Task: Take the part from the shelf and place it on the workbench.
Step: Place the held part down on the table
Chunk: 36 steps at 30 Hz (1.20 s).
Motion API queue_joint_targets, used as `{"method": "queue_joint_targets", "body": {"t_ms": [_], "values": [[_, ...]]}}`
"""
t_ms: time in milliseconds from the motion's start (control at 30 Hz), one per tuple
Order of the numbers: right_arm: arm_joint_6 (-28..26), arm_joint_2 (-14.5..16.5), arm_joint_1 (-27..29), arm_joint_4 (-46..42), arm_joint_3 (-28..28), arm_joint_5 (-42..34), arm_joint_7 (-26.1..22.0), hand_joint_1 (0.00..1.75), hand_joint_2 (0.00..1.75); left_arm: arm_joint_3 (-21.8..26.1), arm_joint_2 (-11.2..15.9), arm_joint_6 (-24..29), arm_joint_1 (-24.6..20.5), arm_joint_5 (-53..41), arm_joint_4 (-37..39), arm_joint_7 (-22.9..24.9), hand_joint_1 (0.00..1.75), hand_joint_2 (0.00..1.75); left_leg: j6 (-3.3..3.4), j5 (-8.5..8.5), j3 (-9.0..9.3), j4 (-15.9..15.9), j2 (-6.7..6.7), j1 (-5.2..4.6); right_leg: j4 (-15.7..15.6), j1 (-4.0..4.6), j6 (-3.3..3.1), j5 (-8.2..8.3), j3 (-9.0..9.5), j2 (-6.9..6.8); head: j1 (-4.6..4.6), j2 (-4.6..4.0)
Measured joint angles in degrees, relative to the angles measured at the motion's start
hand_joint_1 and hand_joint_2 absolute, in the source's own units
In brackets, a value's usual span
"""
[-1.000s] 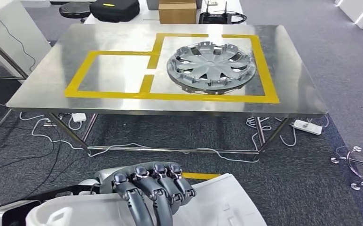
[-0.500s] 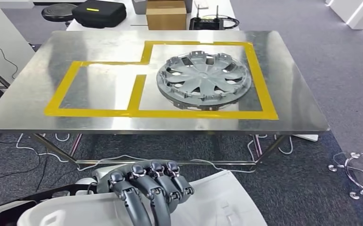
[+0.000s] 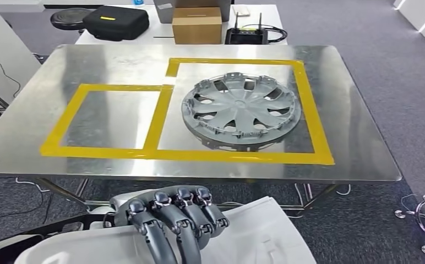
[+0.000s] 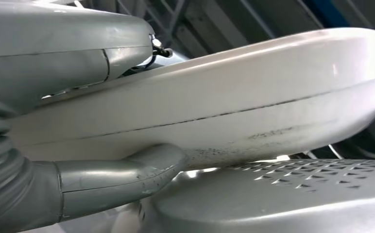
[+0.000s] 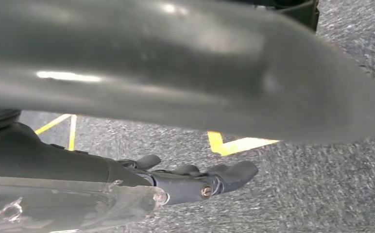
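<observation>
Lab/workshop: steel counter (image 3: 116, 55) w/ yellow tape ahead of the hand (image 3: 172, 223), grey carpet, loose cables.

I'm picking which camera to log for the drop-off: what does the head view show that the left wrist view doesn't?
Head view alone: the steel workbench, its yellow tape outlines, and a grey wheel cover lying in the larger outline. Left wrist view alone: the thumb pressed under the part. Both: the white part gripped by the left hand.
</observation>
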Motion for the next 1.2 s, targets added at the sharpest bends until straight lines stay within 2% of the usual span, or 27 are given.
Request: {"method": "queue_joint_targets", "body": {"t_ms": [67, 100, 167, 200, 233, 267, 333, 367, 400, 433, 500, 567, 600, 667, 700, 733, 767, 800, 867, 900, 933, 1000, 1067, 1133, 1200], "values": [[0.0, 0.0, -0.1, 0.0, 0.0, 0.1, 0.0, 0.0, 0.0, 0.4, 0.0, 0.9, -0.1, -0.9, -0.1, -0.1, 1.75, 1.75, -0.54, -0.65, -1.42, 2.9, 0.15, 0.03, -0.3, -0.17, -0.57, -0.33, 0.5, 0.06, -0.11, 0.0], [0.1, 0.0, -0.1, 0.0, 0.0, 0.2, 0.0, 0.0, 0.0, 0.7, 0.1, 1.4, -0.1, -1.5, -0.1, -0.1, 1.75, 1.75, -0.83, -1.85, -3.06, 5.7, 0.23, 0.08, -0.5, -0.22, -0.83, -0.52, 0.76, 0.05, -0.14, 0.0], [0.2, 0.0, -0.2, 0.0, 0.0, 0.4, 0.0, 0.0, 0.0, 1.5, 0.3, 2.8, -0.2, -3.4, -0.2, -0.2, 1.75, 1.75, -1.36, -5.23, -7.47, 12.6, 0.27, 0.21, -0.6, -0.23, -1.21, -0.92, 1.07, -0.01, -0.21, 0.0], [0.3, 0.0, -0.3, 0.0, 0.0, 0.4, 0.0, 0.0, 0.0, 2.0, 0.6, 3.6, -0.2, -4.4, -0.3, -0.3, 1.75, 1.75, -1.52, -6.22, -9.32, 15.0, 0.27, 0.28, -0.6, -0.23, -1.28, -1.09, 1.18, -0.02, -0.21, 0.0], [0.3, 0.0, -0.3, 0.0, 0.0, 0.5, 0.0, 0.0, 0.0, 2.5, 0.8, 4.3, -0.2, -5.3, -0.4, -0.3, 1.75, 1.75, -1.61, -6.04, -10.4, 15.7, 0.28, 0.35, -0.6, -0.23, -1.29, -1.25, 1.33, -0.01, -0.23, -0.01], [0.4, 0.0, -0.4, 0.0, 0.0, 0.5, 0.0, 0.0, 0.0, 3.0, 1.1, 5.1, -0.2, -6.4, -0.6, -0.4, 1.75, 1.75, -1.65, -4.6, -10.5, 14.5, 0.29, 0.43, -0.6, -0.24, -1.25, -1.38, 1.53, 0.02, -0.22, -0.01], [0.6, 0.1, -0.4, 0.0, 0.0, 0.6, 0.0, 0.0, 0.0, 4.2, 1.5, 7.3, -0.4, -9.1, -1.0, -0.4, 1.75, 1.75, -1.63, 0.38, -8.35, 8.0, 0.38, 0.57, -0.6, -0.29, -0.98, -1.61, 1.98, 0.09, -0.23, -0.01], [0.7, 0.1, -0.4, 0.0, 0.0, 0.5, -0.1, 0.0, 0.0, 4.8, 1.8, 8.6, -0.6, -10.6, -1.2, -0.3, 1.75, 1.75, -1.53, 2.08, -7.15, 4.4, 0.46, 0.61, -0.4, -0.25, -0.73, -1.7, 2.08, 0.14, -0.26, 0.0], [0.8, 0.2, -0.4, 0.0, 0.0, 0.5, -0.1, 0.0, 0.0, 5.4, 2.0, 9.8, -0.7, -12.1, -1.2, -0.3, 1.75, 1.75, -1.38, 3.04, -6.33, 1.9, 0.53, 0.62, -0.4, -0.2, -0.42, -1.77, 2.09, 0.16, -0.26, 0.0], [0.8, 0.2, -0.4, 0.0, 0.0, 0.5, -0.2, 0.0, 0.0, 6.1, 2.4, 11.0, -0.8, -13.4, -1.3, -0.3, 1.75, 1.75, -1.15, 3.54, -5.98, 0.6, 0.56, 0.6, -0.3, -0.15, -0.06, -1.84, 2.08, 0.17, -0.32, -0.01], [0.9, 0.3, -0.4, 0.0, 0.0, 0.5, -0.3, 0.0, 0.0, 7.6, 3.2, 13.7, -0.9, -16.7, -1.2, -0.2, 1.75, 1.75, -0.47, 4.01, -5.87, 0.3, 0.53, 0.6, -0.5, -0.15, 0.65, -1.9, 2.12, 0.13, -0.36, 0.0], [0.9, 0.4, -0.5, 0.0, 0.0, 0.4, -0.3, 0.0, 0.0, 9.0, 4.1, 16.9, -1.1, -21.2, -0.9, 0.2, 1.75, 1.75, 0.14, 4.6, -5.7, 0.1, 0.55, 0.77, 0.9, -0.22, 1.2, -2.95, 1.62, 0.11, -0.23, -0.01], [0.9, 0.5, -0.5, 0.0, 0.0, 0.4, -0.3, 0.0, 0.0, 9.5, 4.6, 19.0, -1.3, -24.1, -0.4, 0.7, 1.75, 1.75, 0.38, 4.73, -5.64, 0.1, 0.58, 0.88, 3.2, -0.23, 1.43, -4.37, 0.62, 0.1, -0.17, -0.01], [1.0, 0.6, -0.5, 0.0, 0.0, 0.4, -0.4, 0.0, 0.0, 10.4, 6.0, 22.9, -1.8, -29.9, 1.5, 1.9, 1.75, 1.75, 0.6, 4.71, -5.62, 0.1, 0.6, 0.88, 10.7, -0.23, 1.75, -8.15, -2.64, 0.1, 0.09, -0.01], [1.0, 0.7, -0.5, 0.0, 0.0, 0.4, -0.5, 0.0, 0.0, 10.7, 6.7, 24.6, -2.0, -32.9, 3.1, 2.7, 1.75, 1.75, 0.64, 4.7, -5.62, 0.1, 0.59, 0.86, 14.0, -0.23, 1.83, -9.43, -4.14, 0.09, 0.14, -0.01], [1.0, 0.7, -0.4, 0.0, -0.1, 0.4, -0.5, 0.0, 0.0, 11.0, 7.5, 26.0, -2.3, -35.4, 4.7, 3.7, 1.75, 1.75, 0.66, 4.68, -5.61, 0.1, 0.58, 0.86, 15.7, -0.23, 1.83, -9.75, -4.87, 0.1, 0.21, -0.01], [1.0, 0.8, -0.4, 0.0, -0.1, 0.5, -0.5, 0.0, 0.0, 11.1, 8.2, 27.3, -2.8, -38.0, 6.6, 5.0, 1.75, 1.75, 0.65, 4.67, -5.59, 0.1, 0.56, 0.86, 15.1, -0.23, 1.76, -9.02, -4.49, 0.09, 0.25, -0.01], [1.1, 0.8, -0.5, 0.0, -0.2, 0.5, -0.5, 0.0, 0.0, 11.2, 9.0, 28.7, -3.5, -40.7, 8.8, 6.3, 1.75, 1.75, 0.61, 4.64, -5.53, 0.1, 0.53, 0.87, 12.2, -0.24, 1.66, -7.43, -2.93, 0.09, 0.25, -0.01], [1.1, 0.9, -0.7, 0.0, -0.2, 0.6, -0.6, 0.0, 0.0, 11.3, 10.4, 31.4, -5.0, -45.3, 13.6, 8.3, 1.75, 1.75, 0.29, 4.48, -5.4, 0.1, 0.46, 0.76, 4.2, -0.2, 1.33, -4.42, 1.38, 0.11, 0.26, -0.01], [1.2, 0.9, -0.8, 0.0, -0.3, 0.6, -0.6, 0.0, 0.0, 11.3, 11.1, 32.6, -5.7, -47.1, 16.1, 9.1, 1.75, 1.75, 0.04, 4.42, -5.39, 0.2, 0.44, 0.66, 1.4, -0.16, 1.07, -3.64, 2.88, 0.14, 0.22, 0.0], [1.2, 1.0, -0.8, 0.0, -0.3, 0.7, -0.6, 0.0, 0.0, 11.4, 11.6, 33.5, -6.4, -48.5, 18.5, 9.8, 1.75, 1.75, -0.24, 4.4, -5.41, 0.1, 0.44, 0.58, 0.1, -0.08, 0.79, -3.48, 3.56, 0.19, 0.21, 0.0], [1.3, 1.1, -0.8, 0.0, -0.3, 0.8, -0.5, 0.0, 0.0, 11.5, 12.6, 34.7, -7.6, -51.1, 22.9, 11.5, 1.75, 1.75, -0.85, 4.48, -5.4, -0.1, 0.44, 0.6, -0.2, 0.04, 0.08, -3.43, 3.58, 0.28, 0.18, -0.01], [1.3, 1.1, -0.8, 0.0, -0.3, 1.0, -0.5, 0.0, 0.0, 11.7, 13.5, 35.4, -8.6, -52.6, 26.8, 13.0, 1.75, 1.75, -1.57, 3.65, -5.79, 0.7, 0.49, 0.7, -0.5, -0.07, -0.56, -3.28, 3.65, 0.31, 0.11, 0.0], [1.4, 1.1, -0.8, 0.0, -0.3, 1.1, -0.4, 0.0, 0.0, 12.0, 14.3, 35.9, -9.6, -53.4, 30.1, 13.7, 1.75, 1.75, -2.18, 0.85, -8.17, 5.6, 0.54, 0.77, -0.7, -0.24, -1.01, -3.22, 3.75, 0.28, 0.0, 0.0], [1.4, 1.1, -0.8, 0.0, -0.3, 1.2, -0.4, 0.0, 0.0, 12.1, 14.8, 36.4, -10.0, -54.0, 32.8, 14.3, 1.75, 1.75, -2.54, -2.13, -12.09, 13.0, 0.54, 0.88, -0.7, -0.25, -1.23, -3.3, 3.74, 0.24, -0.05, -0.01]]}}
